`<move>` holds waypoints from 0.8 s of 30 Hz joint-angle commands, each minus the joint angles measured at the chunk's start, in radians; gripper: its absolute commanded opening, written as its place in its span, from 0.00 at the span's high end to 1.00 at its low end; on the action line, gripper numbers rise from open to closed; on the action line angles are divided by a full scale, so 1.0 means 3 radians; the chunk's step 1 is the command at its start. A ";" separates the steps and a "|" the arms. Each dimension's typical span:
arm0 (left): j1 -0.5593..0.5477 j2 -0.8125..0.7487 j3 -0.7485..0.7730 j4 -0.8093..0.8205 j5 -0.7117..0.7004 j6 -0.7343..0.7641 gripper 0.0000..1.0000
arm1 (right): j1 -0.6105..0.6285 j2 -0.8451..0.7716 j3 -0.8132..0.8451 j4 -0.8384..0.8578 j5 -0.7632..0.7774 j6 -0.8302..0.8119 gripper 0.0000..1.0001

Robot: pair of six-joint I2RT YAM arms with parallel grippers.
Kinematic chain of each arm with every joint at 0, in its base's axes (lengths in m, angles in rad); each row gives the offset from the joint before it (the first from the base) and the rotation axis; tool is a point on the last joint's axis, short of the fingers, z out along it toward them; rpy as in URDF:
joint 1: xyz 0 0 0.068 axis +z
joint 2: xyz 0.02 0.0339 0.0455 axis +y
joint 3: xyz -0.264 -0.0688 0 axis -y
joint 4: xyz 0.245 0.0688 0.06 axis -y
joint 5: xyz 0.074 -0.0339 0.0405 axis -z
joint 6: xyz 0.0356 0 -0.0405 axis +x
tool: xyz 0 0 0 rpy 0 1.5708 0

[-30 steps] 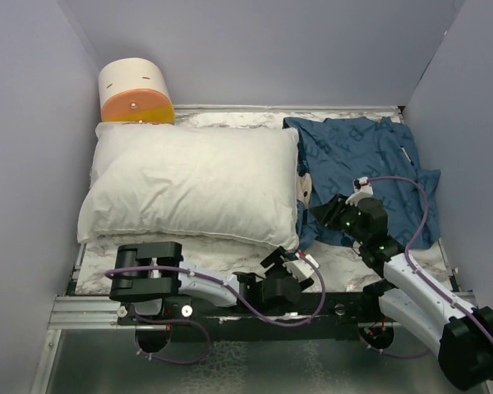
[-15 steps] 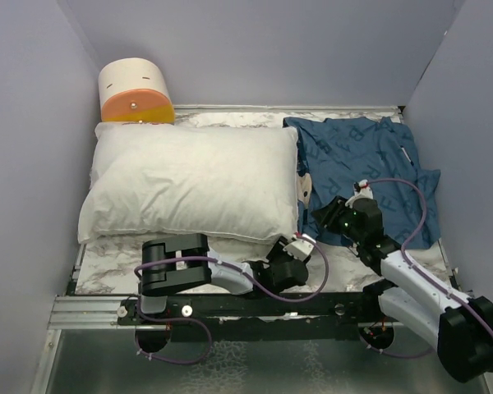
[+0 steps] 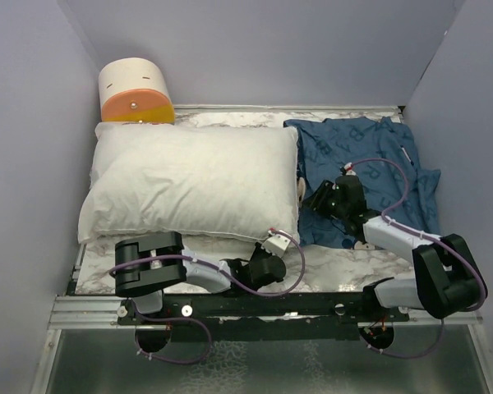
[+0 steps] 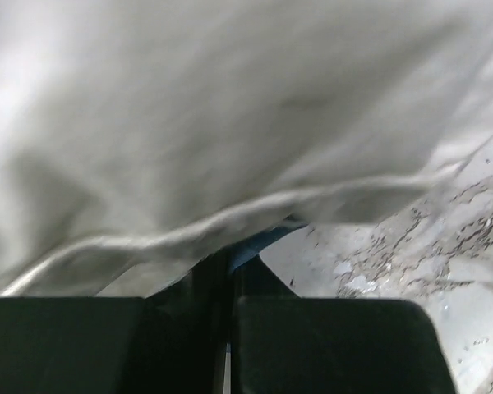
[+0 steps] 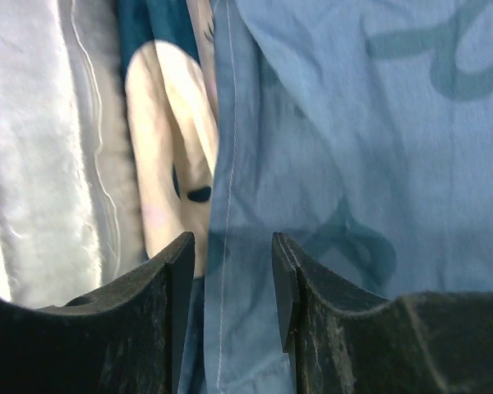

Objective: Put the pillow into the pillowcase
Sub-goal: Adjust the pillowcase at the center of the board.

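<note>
The pillow [image 3: 189,180], white and plump, lies across the left half of the table. My left gripper [image 3: 269,256] is at its near right corner. In the left wrist view its black fingers [image 4: 329,345] are pressed together, and their tips meet the pillow's hem [image 4: 189,234], which drapes over them. The dark blue pillowcase [image 3: 370,156] lies rumpled at the right. My right gripper [image 3: 324,197] hovers low over its left edge, jaws apart. A stitched hem of the pillowcase [image 5: 222,205] runs between the fingertips [image 5: 230,246], with a mouse face print [image 5: 168,148] and the pillow [image 5: 33,148] just left.
A cream and orange cylinder [image 3: 134,90] stands at the back left corner, touching the pillow. Marbled tabletop [image 3: 345,263] shows in front of the pillowcase. Grey walls close in on three sides. A metal rail [image 3: 82,312] runs along the near edge.
My left gripper moved forward to the pillow's near right corner and shut there. My right arm swung back and left over the pillowcase's left edge, jaws still apart.
</note>
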 commanded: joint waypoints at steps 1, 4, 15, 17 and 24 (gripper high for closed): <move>-0.0007 -0.0229 -0.0213 -0.0147 0.0216 -0.0162 1.00 | 0.0013 0.0192 0.0239 0.0165 -0.0104 0.0049 0.57; -0.0013 -0.0267 -0.0232 -0.0148 0.0248 -0.0140 1.00 | 0.0019 0.0296 0.0261 0.0219 -0.0241 0.0066 0.57; -0.0017 -0.0351 -0.0256 -0.0166 0.0314 -0.0078 1.00 | 0.0109 0.0506 0.0274 0.0080 -0.0175 -0.0052 0.59; -0.0017 -0.0372 -0.0266 -0.0190 0.0304 -0.0101 1.00 | 0.0110 0.0380 0.0236 0.0027 -0.0087 -0.0090 0.67; -0.0017 -0.0443 -0.0321 -0.0229 0.0277 -0.0142 1.00 | 0.0110 0.0006 0.0176 -0.0305 0.0286 -0.0234 0.95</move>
